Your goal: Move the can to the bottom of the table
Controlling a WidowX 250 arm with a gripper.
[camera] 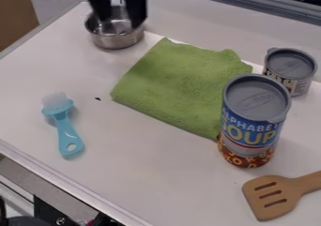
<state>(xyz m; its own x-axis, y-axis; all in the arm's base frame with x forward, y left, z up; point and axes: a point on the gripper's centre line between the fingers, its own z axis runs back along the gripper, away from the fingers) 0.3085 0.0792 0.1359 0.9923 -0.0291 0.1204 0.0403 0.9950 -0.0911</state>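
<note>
Two cans stood right of green cloth (179, 82): tall blue-red metal can (251, 126), short grey metal can (289, 69).
Brown wooden spatula (276, 192) lay near; blue plastic brush (65, 129) left. Black gripper (119, 22) hung, spread, over steel pot (118, 41), interior partly hidden.

Right edge cuts the spatula's handle (308, 182) — top edge, the pincer (119, 22).

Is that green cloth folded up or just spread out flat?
The green cloth lies spread flat on the table; whether it is folded into layers underneath, I cannot tell.
</note>
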